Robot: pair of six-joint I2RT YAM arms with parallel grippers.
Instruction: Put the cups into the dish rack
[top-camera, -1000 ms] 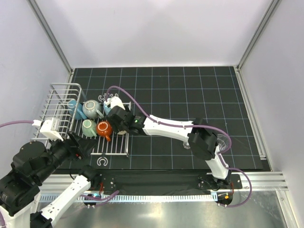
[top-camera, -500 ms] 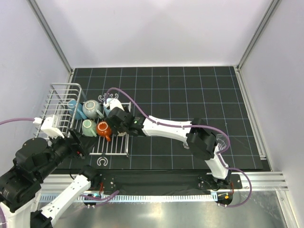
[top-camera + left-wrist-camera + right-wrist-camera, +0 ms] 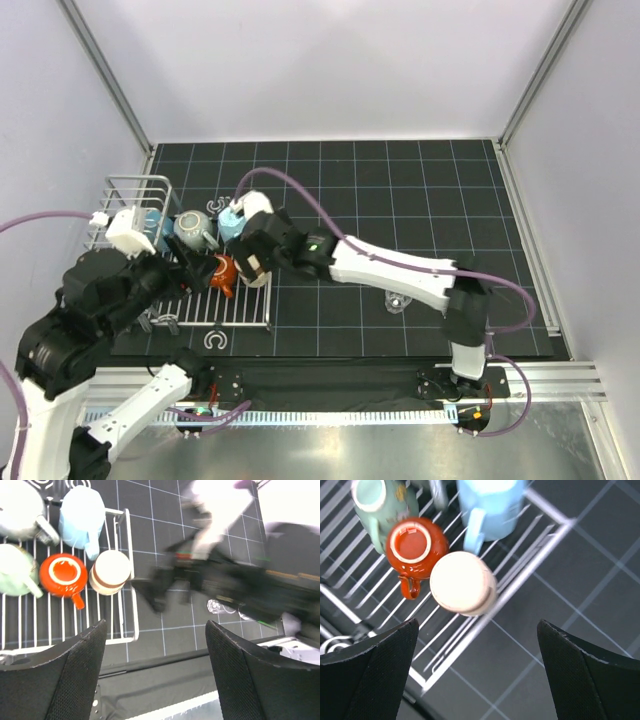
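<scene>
Off rack (image 3: 136, 630), left-wrist view: clear cup (image 3: 215, 606)

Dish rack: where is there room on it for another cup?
The near strip of slats, between the orange cup and the rack's near rim, is bare. Farther back it is crowded: the mint cup, grey cup, blue cup and cream cup sit packed together.

Cups (image 3: 111, 572) atop dish rack (image 3: 60, 622) slats
</scene>
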